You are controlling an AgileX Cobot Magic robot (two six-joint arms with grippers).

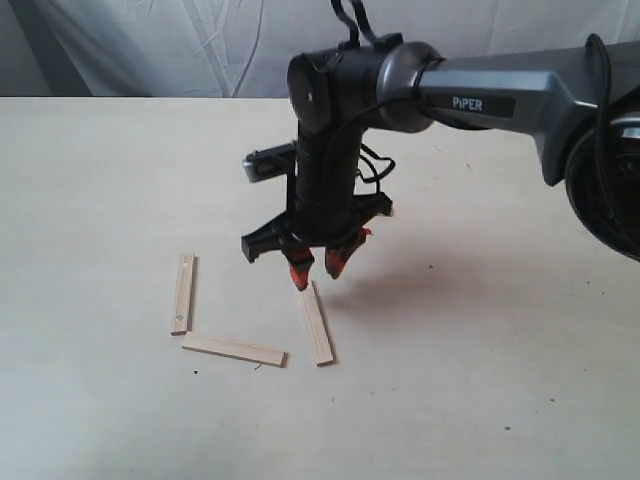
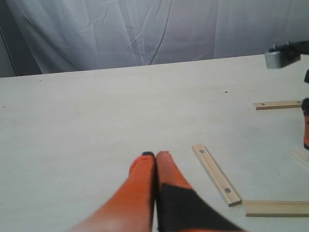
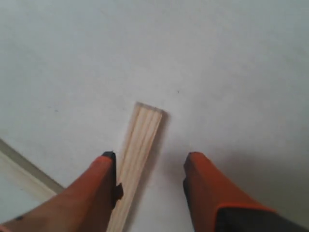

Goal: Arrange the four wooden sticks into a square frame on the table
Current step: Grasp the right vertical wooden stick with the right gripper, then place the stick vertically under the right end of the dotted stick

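Note:
On the table (image 1: pixel 480 390) three of the four wooden sticks form an open U: a dotted one (image 1: pixel 183 293) on the left, one (image 1: pixel 233 349) along the front and one (image 1: pixel 317 322) on the right. My right gripper (image 1: pixel 316 270) hangs open just over the far end of that right stick (image 3: pixel 140 150), which lies between the fingers, close against one of them. The left wrist view shows the dotted stick (image 2: pixel 216 175), the front stick (image 2: pixel 277 208) and a further stick (image 2: pixel 277 104) lying apart beyond the right gripper. My left gripper (image 2: pixel 155 155) is shut and empty, short of the dotted stick.
The right arm (image 1: pixel 500 100) reaches in from the right and hides the table behind it in the exterior view. A grey wrinkled cloth (image 1: pixel 150 45) hangs behind the table's far edge. Another stick's edge (image 3: pixel 19 174) shows in the right wrist view.

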